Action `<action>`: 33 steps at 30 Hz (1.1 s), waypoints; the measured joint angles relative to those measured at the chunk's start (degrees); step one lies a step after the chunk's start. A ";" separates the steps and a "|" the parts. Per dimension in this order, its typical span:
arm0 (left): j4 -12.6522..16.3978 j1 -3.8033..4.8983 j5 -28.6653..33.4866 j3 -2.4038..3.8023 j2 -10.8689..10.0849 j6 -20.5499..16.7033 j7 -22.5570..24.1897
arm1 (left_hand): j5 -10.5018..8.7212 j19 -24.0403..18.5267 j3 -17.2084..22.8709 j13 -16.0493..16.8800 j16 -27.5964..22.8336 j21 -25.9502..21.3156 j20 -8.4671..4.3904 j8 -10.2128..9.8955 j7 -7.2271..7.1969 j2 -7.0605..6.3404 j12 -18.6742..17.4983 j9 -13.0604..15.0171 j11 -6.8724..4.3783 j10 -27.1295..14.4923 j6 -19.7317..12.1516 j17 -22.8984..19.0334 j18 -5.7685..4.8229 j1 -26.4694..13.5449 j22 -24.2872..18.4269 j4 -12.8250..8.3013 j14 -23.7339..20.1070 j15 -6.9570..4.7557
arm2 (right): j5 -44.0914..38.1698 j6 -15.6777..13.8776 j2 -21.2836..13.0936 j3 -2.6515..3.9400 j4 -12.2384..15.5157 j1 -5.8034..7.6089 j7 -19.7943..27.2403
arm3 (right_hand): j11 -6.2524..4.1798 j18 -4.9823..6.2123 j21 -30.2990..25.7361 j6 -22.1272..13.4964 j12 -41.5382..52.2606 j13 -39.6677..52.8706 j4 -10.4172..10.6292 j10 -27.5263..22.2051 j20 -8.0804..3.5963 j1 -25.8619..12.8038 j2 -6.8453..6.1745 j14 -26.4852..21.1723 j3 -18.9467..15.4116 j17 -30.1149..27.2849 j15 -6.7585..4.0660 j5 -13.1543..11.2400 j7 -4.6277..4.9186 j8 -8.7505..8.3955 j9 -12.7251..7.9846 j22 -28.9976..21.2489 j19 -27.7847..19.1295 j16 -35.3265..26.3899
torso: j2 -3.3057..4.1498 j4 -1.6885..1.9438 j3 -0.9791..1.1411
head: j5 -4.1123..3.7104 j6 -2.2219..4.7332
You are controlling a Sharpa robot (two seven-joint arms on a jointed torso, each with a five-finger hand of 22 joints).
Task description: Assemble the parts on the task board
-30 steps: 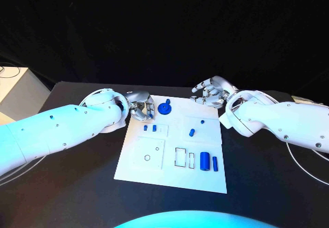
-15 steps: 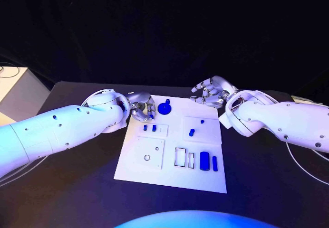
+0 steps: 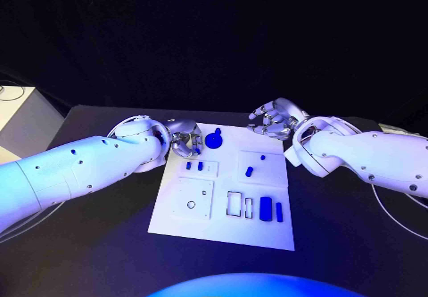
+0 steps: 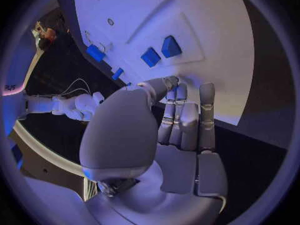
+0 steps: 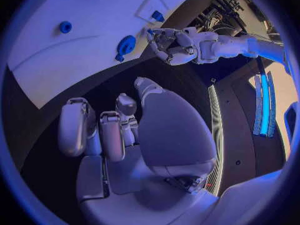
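Note:
The white task board (image 3: 223,197) lies mid-table. My left hand (image 3: 185,141) hovers at its far left corner with fingers curled, and thumb and fingertips seem to pinch a small blue part (image 5: 150,33). Just beside it on the board sits a round blue part (image 3: 214,141). Two small blue blocks (image 3: 195,165) stand close to that hand, also seen as the blocks (image 4: 160,51) past my left hand (image 4: 169,125). A blue peg (image 3: 250,171) stands mid-board. My right hand (image 3: 274,122) floats beyond the far right corner, fingers apart and holding nothing.
A blue cylinder (image 3: 266,208) and a blue bar (image 3: 280,212) lie at the board's near right, beside rectangular slots (image 3: 235,205). A square plate with round holes (image 3: 195,199) fills the near left. A white box (image 3: 20,117) stands off the table's left.
The left hand has shifted very slightly over the board's far left corner. The right hand and the parts on the board stay where they were.

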 measured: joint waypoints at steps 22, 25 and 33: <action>0.22 -0.10 -0.06 -0.04 0.10 0.50 0.01 | -0.20 0.21 -0.49 0.35 0.23 0.23 -0.21 -0.51 -0.24 -0.16 -0.17 0.92 -0.54 1.77 1.68 0.55 0.00 -0.15 0.40 -0.48 0.41 -0.41 | 0.00 0.04 0.00 0.00 -0.04 0.00 0.00 | 0.00 0.00 0.00 0.00 0.00 0.00 0.00 0.00 0.00 0.00 0.00 0.00 0.00 0.00 0.00 0.00 0.00 0.00 0.05 -0.02 0.00 0.00 | -0.01 0.02 0.02 | -0.14 -0.27; 0.22 -0.10 -0.07 -0.04 0.12 0.50 -0.03 | -0.20 0.21 -0.49 0.35 0.45 0.23 -0.21 -0.52 -0.24 -0.16 -0.17 0.93 -0.61 1.84 1.69 0.66 0.00 -0.15 0.40 -0.48 0.41 -0.41 | 0.00 0.04 0.02 0.00 -0.05 0.00 0.00 | 0.00 0.00 0.00 0.00 0.00 0.00 0.00 0.00 0.00 0.00 0.00 0.00 0.00 0.00 0.00 0.00 0.00 0.00 0.05 -0.02 0.00 0.00 | -0.01 0.03 0.01 | -0.14 -0.31; 0.07 -0.08 -0.10 -0.10 0.29 0.50 -0.11 | -0.20 0.21 -0.64 0.42 0.45 0.23 -0.21 -0.57 -0.24 -0.16 -0.17 0.93 -0.61 1.84 1.68 0.73 0.00 -0.15 0.42 -0.64 0.62 -0.21 | 0.01 0.05 0.03 0.00 -0.07 0.00 0.00 | 0.00 0.00 0.00 0.00 0.00 0.00 0.00 0.00 0.00 0.00 0.00 0.00 0.00 0.00 0.00 0.00 0.00 0.00 0.04 -0.02 0.00 0.00 | -0.01 0.02 -0.01 | -0.14 -0.42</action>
